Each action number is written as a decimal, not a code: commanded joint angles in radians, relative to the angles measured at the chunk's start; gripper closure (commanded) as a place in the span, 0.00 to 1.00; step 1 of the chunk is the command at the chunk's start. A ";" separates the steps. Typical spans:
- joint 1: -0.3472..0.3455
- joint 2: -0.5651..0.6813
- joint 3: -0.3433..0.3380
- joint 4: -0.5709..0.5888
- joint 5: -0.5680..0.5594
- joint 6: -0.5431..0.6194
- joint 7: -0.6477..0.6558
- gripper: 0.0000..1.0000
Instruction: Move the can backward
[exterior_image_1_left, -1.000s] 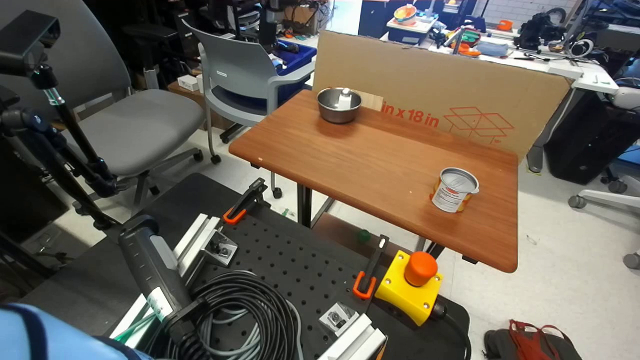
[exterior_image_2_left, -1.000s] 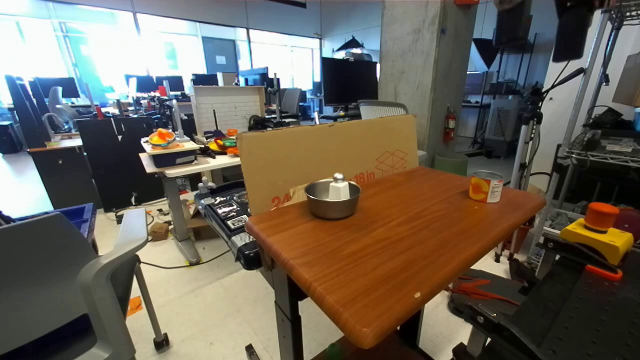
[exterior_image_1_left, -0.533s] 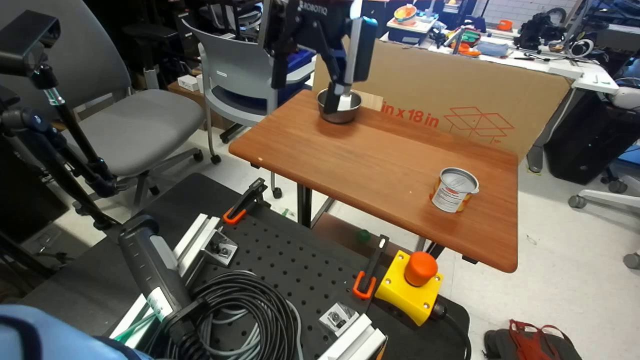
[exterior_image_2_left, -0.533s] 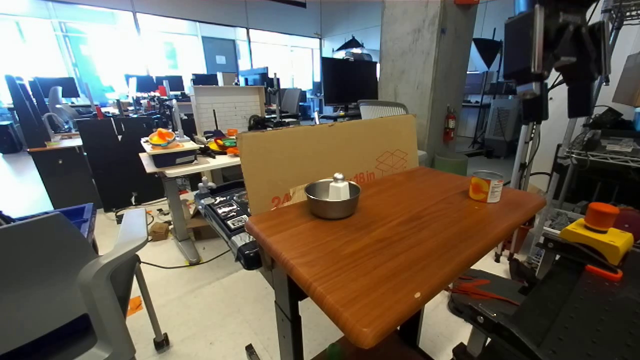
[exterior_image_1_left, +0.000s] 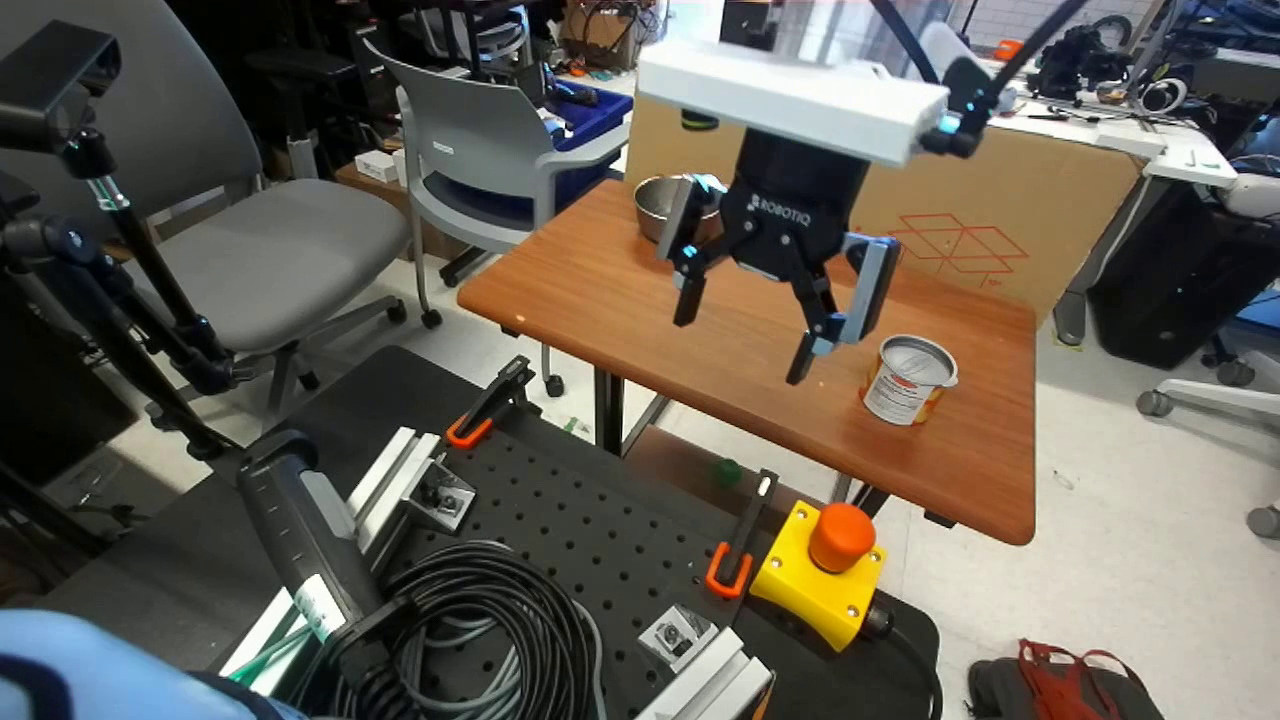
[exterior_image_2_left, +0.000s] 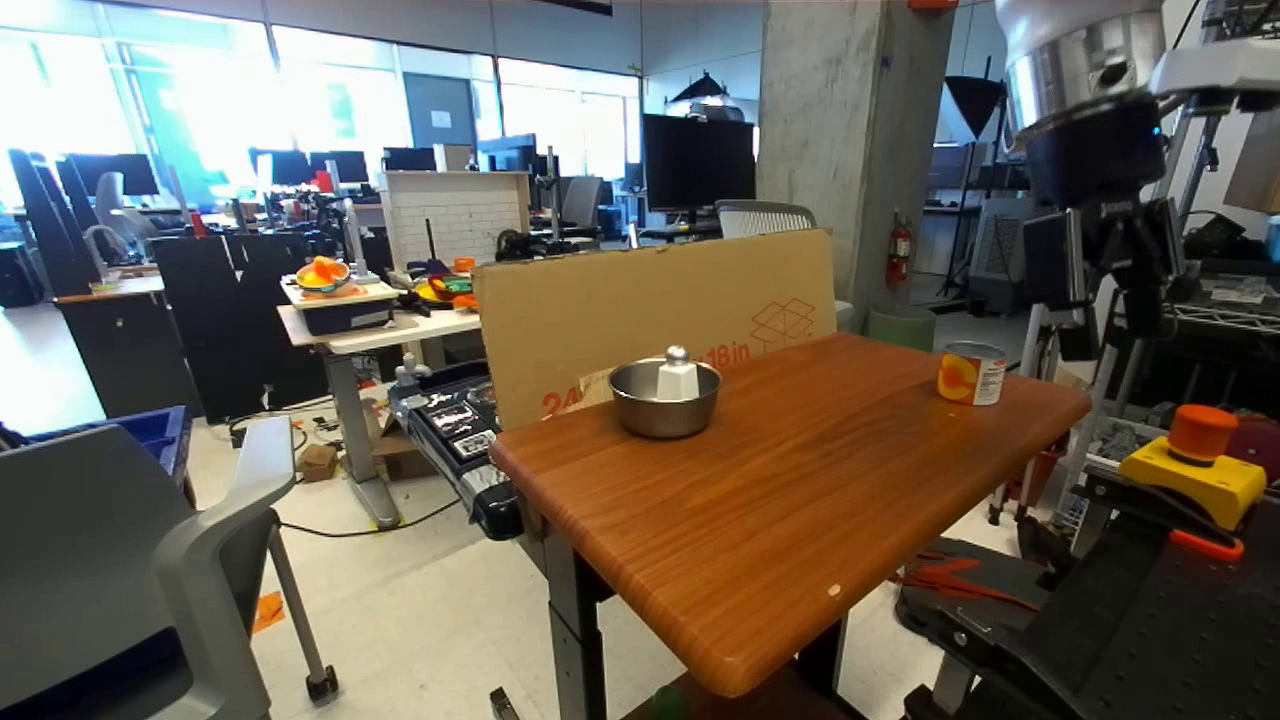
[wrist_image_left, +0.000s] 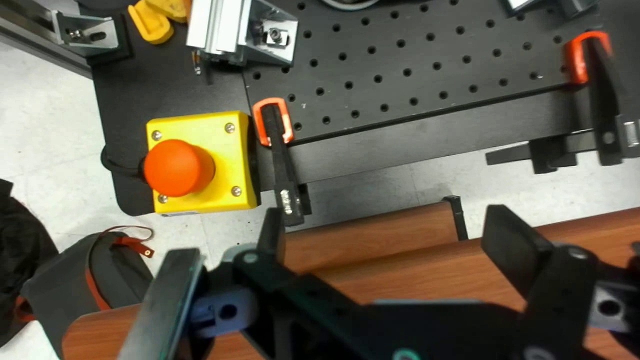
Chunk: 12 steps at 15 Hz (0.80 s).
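The can (exterior_image_1_left: 905, 385) stands upright at the right part of the wooden table (exterior_image_1_left: 720, 330). It has a silvery open-looking top and a white and orange label. It shows in an exterior view with its orange patch (exterior_image_2_left: 968, 375) facing out. My gripper (exterior_image_1_left: 742, 342) is open and empty, in the air above the table. It appears left of the can in an exterior view and to the right of it in an exterior view (exterior_image_2_left: 1112, 338). In the wrist view my gripper (wrist_image_left: 387, 222) has its fingers wide apart with nothing between them; the can is out of that view.
A steel bowl (exterior_image_2_left: 665, 418) with a white shaker (exterior_image_2_left: 678, 380) in it stands at the table's far end. A cardboard sheet (exterior_image_2_left: 650, 300) stands along one long side. A yellow emergency-stop box (wrist_image_left: 230, 165) and clamps (wrist_image_left: 282, 165) sit on the black mounting table.
The arm has come into both exterior views from above and lowered toward the table. In an exterior view the gripper has shifted right, toward the can. The can and bowl have not moved.
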 joint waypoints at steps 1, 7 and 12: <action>-0.018 0.170 -0.035 0.099 -0.086 0.022 -0.013 0.00; -0.030 0.354 -0.077 0.260 -0.177 -0.022 -0.085 0.00; -0.040 0.469 -0.071 0.380 -0.167 -0.009 -0.168 0.00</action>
